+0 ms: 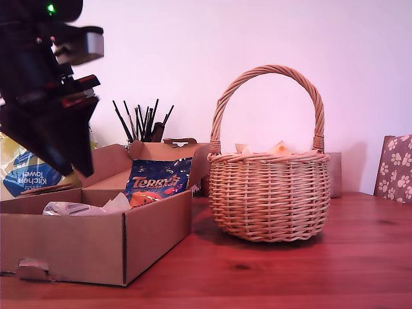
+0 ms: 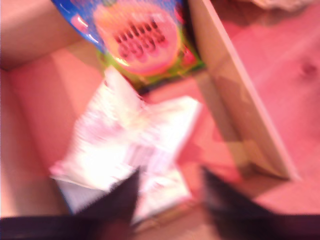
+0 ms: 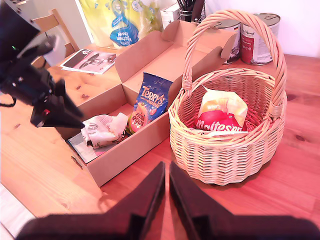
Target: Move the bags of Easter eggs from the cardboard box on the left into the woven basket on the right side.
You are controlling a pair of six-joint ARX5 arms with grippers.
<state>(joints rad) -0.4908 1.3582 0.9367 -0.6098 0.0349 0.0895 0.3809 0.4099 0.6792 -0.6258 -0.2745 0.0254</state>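
Open-jawed, my first gripper (image 2: 170,200) hangs over the cardboard box (image 1: 96,248), a white crumpled bag (image 2: 130,150) right under it. My second gripper (image 3: 166,192) is closed. One blue bag (image 3: 149,100) in the box, one red bag (image 3: 220,117) in the basket (image 3: 225,145).

Box (image 1: 96,248) sits on the worktop (image 1: 290,270) at the exterior view's left, basket (image 1: 269,196) just beside it to the right. Inside the box, the Terry's bag (image 1: 156,181) leans at the far end, a crumpled bag (image 1: 87,207) lying nearer. One bag (image 3: 221,117) rests in the basket. Behind the box: towel pack (image 1: 22,170) far left, brushes (image 1: 145,122) further right. Two tins (image 3: 250,37) stand behind the basket. My first gripper (image 2: 170,192) hangs over the box.
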